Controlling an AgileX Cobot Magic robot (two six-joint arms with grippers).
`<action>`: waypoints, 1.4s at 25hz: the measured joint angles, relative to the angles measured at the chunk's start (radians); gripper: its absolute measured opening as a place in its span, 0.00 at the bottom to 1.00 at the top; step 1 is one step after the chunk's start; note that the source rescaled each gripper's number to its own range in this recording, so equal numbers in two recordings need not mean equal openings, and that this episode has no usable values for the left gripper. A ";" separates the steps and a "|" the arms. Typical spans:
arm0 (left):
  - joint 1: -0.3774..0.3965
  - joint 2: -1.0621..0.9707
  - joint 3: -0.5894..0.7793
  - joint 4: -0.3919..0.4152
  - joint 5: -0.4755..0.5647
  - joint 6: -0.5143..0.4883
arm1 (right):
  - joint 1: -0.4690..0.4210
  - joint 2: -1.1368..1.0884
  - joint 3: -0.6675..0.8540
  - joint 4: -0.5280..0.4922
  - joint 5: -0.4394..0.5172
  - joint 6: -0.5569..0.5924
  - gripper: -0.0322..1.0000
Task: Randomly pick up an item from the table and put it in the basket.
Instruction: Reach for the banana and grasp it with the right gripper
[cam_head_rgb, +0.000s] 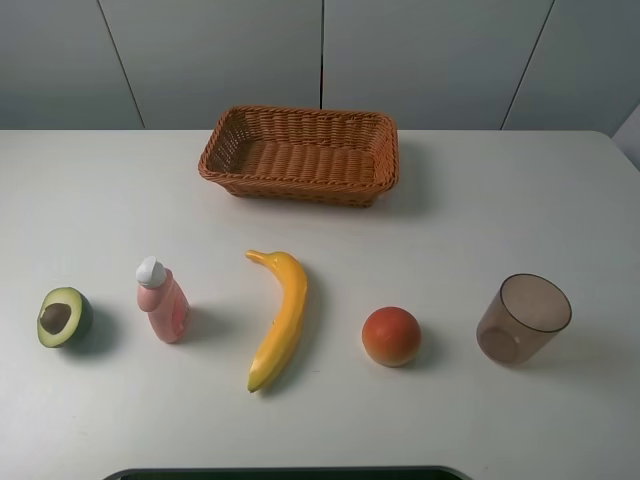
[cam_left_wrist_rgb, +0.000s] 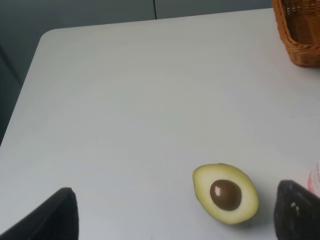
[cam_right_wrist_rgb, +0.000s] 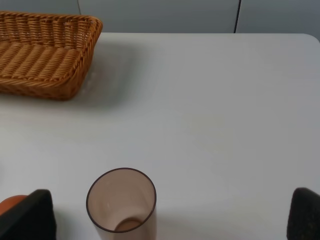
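Our left gripper (cam_left_wrist_rgb: 175, 216) is spread wide with nothing in it. Our right gripper (cam_right_wrist_rgb: 167, 216) is just as wide and just as empty. Neither shows in the high view.

The banana (cam_head_rgb: 280, 320) lies flat on the table (cam_head_rgb: 500, 200) in the lower centre of the high view, stem end towards the basket (cam_head_rgb: 300, 186) at upper centre and well apart from it. Neither wrist camera sees the banana. The left one looks at the halved avocado (cam_left_wrist_rgb: 226, 193) and the right one at the cup (cam_right_wrist_rgb: 121, 204), so we judge that the banana sits between our two arms and close to neither.

We expect it to be light and stiff, with a glossy skin that could slip. We would take it across its thick middle, jaws square to its length. The tapering ends would pivot or squirt free.
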 joint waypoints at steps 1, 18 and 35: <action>0.000 0.000 0.000 0.000 0.000 0.000 | 0.000 0.000 0.000 0.000 0.000 0.000 1.00; 0.000 0.000 0.000 0.000 0.000 0.000 | 0.000 0.000 0.000 0.000 0.000 0.000 1.00; 0.000 0.000 0.000 0.000 0.000 0.000 | 0.000 0.000 0.000 0.000 0.000 0.000 1.00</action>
